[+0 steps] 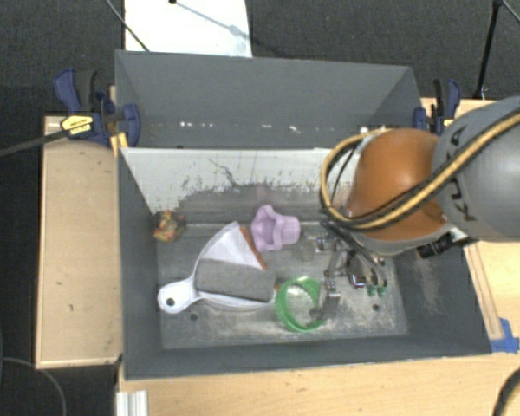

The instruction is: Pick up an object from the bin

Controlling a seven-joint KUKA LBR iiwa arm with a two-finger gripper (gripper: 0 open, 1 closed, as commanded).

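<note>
Seemingly nothing is lifted yet: your tool (331, 295) hangs beside the green ring (288, 316) on the bin (143, 232) floor; you cannot tell whether it is open or closed.

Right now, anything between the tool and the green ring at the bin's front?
Nothing visible. The tool is at the right rim of the green ring. The white scoop with the grey block lies left of the ring, the purple piece farther back; neither is between them.

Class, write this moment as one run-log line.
gripper: over green ring, right rim | ring: flat on bin floor | nearby: grey block, white scoop, purple piece
</note>
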